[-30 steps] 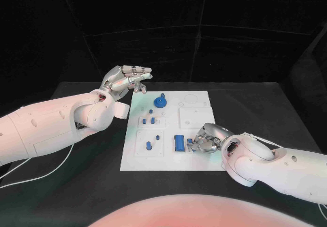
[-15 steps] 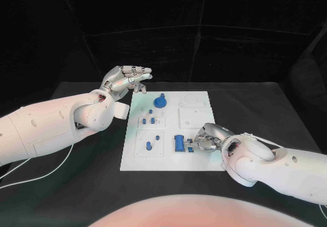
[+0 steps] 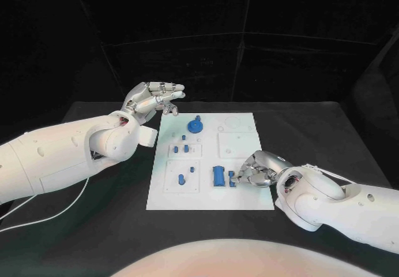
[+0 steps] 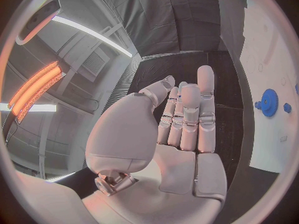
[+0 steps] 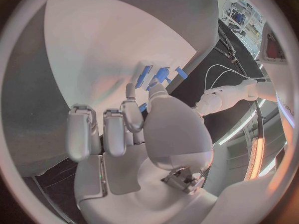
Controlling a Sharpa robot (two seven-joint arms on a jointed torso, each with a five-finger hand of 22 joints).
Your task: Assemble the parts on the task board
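Observation:
The white task board (image 3: 241,199) lies in the middle of the black table. On it are a blue gear (image 3: 195,125), several small blue parts (image 3: 181,148) and a long blue part (image 3: 218,175). My right hand (image 3: 256,172) is down on the board's near right area, fingers curled beside the long part. A small blue part (image 3: 232,181) sits at its fingertips on the board, not pinched between thumb and a finger (image 5: 142,107). My left hand (image 3: 155,97) hovers above the board's far left corner, fingers (image 4: 187,114) straight and holding nothing; the gear (image 4: 269,102) lies to its right.
Two more small blue parts (image 3: 187,174) lie in the board's near left panel. A white cable (image 3: 50,210) trails over the table under my left arm. Bare black table (image 3: 316,127) surrounds the board on the right and far sides.
My right hand has edged a little toward the near right and settled lower by the long blue part. The left hand has stayed where it was.

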